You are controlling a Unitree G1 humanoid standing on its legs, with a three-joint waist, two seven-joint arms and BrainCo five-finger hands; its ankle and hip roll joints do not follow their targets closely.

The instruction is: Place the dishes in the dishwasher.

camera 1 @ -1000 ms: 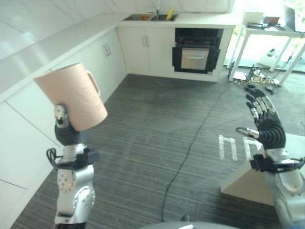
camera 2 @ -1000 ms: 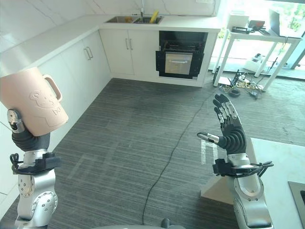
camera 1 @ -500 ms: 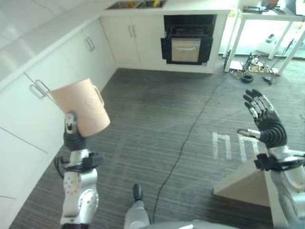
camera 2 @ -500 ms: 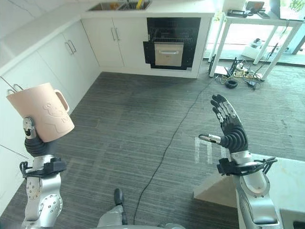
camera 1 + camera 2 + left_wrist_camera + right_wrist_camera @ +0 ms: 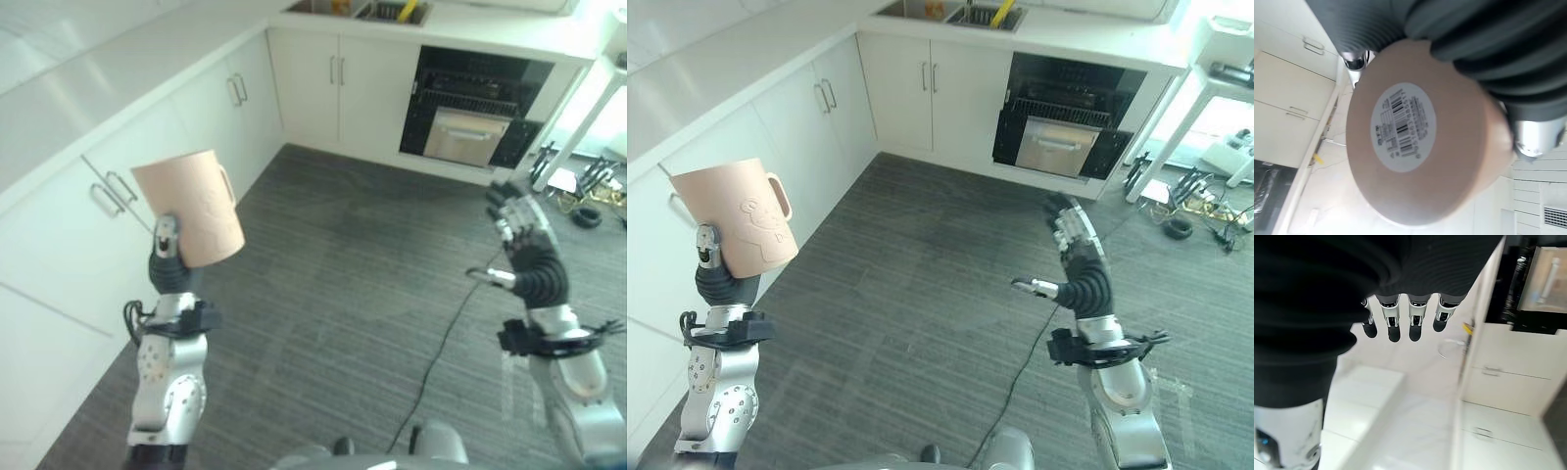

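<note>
Overhead, pink mug [image 5: 191, 208] held up in left hand [image 5: 165, 264], fingers curled round its lower part, handle facing dishwasher [image 5: 474, 121]. Mug sits well short of dishwasher, across grey floor [image 5: 343, 294], beside white cabinets [image 5: 118, 186]. Left wrist view shows mug's base with round barcode sticker [image 5: 1403, 127]. Right hand [image 5: 529, 257] raised, empty, fingers straight and spread, nearer dishwasher. Sink [image 5: 950, 12] left of dishwasher, on counter.
</note>
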